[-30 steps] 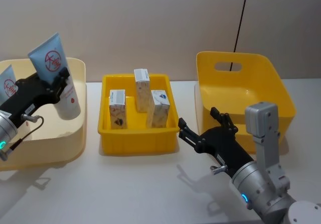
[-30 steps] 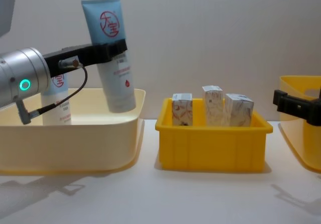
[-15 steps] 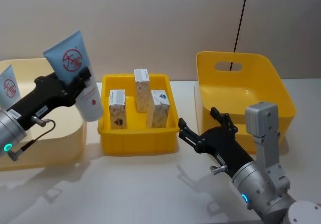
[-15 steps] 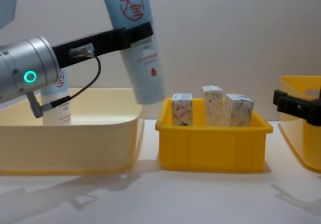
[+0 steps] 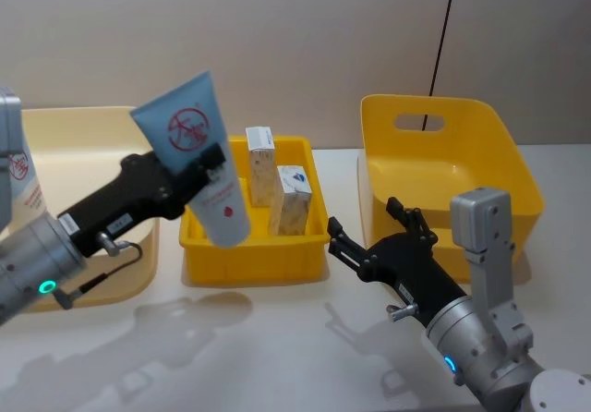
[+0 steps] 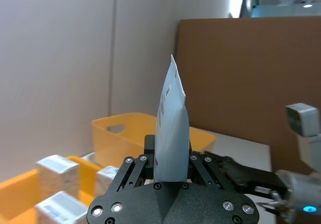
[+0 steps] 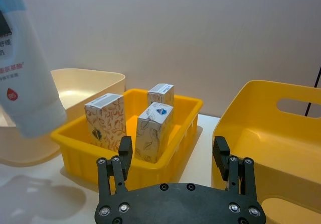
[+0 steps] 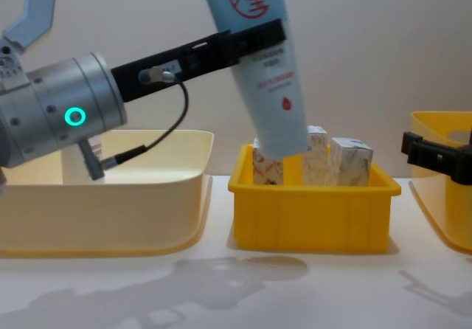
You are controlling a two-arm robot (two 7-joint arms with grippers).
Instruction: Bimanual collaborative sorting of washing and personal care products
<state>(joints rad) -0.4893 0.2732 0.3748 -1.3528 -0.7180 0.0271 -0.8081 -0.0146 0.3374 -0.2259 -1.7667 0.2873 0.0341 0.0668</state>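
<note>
The left arm (image 8: pixel 59 119) has a silver-grey cylindrical wrist with a glowing green ring (image 8: pixel 74 116) and a thin black cable (image 8: pixel 186 104) looping below. The left gripper (image 8: pixel 254 37) is long and matte black. The right gripper (image 7: pixel 172 148) is black too, dotted with silver screws (image 7: pixel 161 187); behind it sits a grey boxy module (image 5: pixel 480 216).

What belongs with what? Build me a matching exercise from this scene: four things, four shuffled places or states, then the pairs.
Things
1. light-blue tube
2. white cartons
3. right end effector
4. large yellow bin

Places or states
A. open, holding nothing
B. standing in the small yellow tray
C. farthest to the robot's right, with a handle slot in its wall
D. clamped in the left end effector, tilted, off the table

Pairs: 1-D, 2-B, 3-A, 4-C
</note>
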